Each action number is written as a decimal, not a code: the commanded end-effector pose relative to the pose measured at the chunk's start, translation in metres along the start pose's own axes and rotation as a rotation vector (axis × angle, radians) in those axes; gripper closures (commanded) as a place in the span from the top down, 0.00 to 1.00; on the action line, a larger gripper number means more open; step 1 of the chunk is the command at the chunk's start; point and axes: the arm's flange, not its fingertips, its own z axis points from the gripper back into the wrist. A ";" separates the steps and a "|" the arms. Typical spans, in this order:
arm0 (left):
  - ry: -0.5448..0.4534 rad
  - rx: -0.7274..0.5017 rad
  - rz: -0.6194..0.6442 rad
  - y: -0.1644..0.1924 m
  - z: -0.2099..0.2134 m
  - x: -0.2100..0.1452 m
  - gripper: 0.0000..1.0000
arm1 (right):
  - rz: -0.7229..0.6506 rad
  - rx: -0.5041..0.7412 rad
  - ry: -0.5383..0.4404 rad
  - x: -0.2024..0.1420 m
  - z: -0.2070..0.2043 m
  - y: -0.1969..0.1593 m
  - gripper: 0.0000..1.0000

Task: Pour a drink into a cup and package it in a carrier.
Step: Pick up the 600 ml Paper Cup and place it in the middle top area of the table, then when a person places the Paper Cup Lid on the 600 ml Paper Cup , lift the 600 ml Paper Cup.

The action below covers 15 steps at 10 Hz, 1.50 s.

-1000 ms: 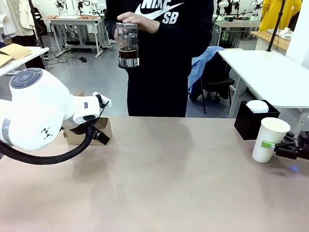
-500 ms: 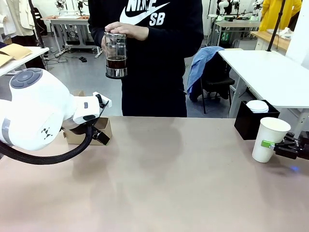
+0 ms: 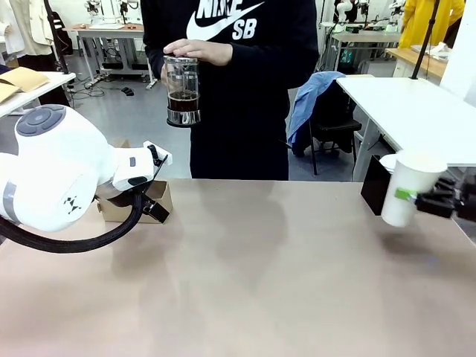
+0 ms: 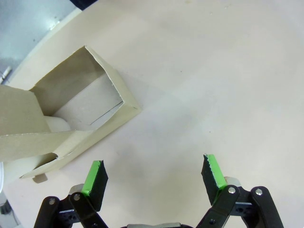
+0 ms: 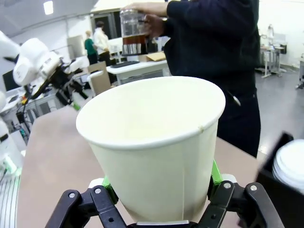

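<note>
The right gripper (image 5: pixel 159 192) clamps the tall white cup (image 5: pixel 152 142) around its lower half, mouth up and unobstructed, seemingly to offer it for pouring. The cup appears held well above the table (image 3: pixel 260 282) near its right edge, close to the black box (image 3: pixel 374 190). Across the table, a person's hand (image 3: pixel 201 50) steadies the carafe (image 3: pixel 182 74), with the drink (image 3: pixel 182 100) dark in its lower part. The left gripper (image 4: pixel 154 173) hangs with jaws spread and empty beside the carrier (image 4: pixel 80 114) at the far left. Bare tabletop lies wide between cup and carrier
</note>
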 end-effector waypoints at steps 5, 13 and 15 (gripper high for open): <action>0.000 0.000 0.000 0.000 0.000 0.000 1.00 | -0.019 0.008 -0.031 0.011 -0.223 -0.026 0.81; 0.000 0.000 0.000 0.000 0.000 0.000 1.00 | -0.028 -0.032 -0.037 -0.051 -0.259 -0.066 0.81; 0.000 0.000 0.000 0.000 0.000 0.000 1.00 | -0.028 -0.032 -0.037 -0.051 -0.259 -0.066 0.81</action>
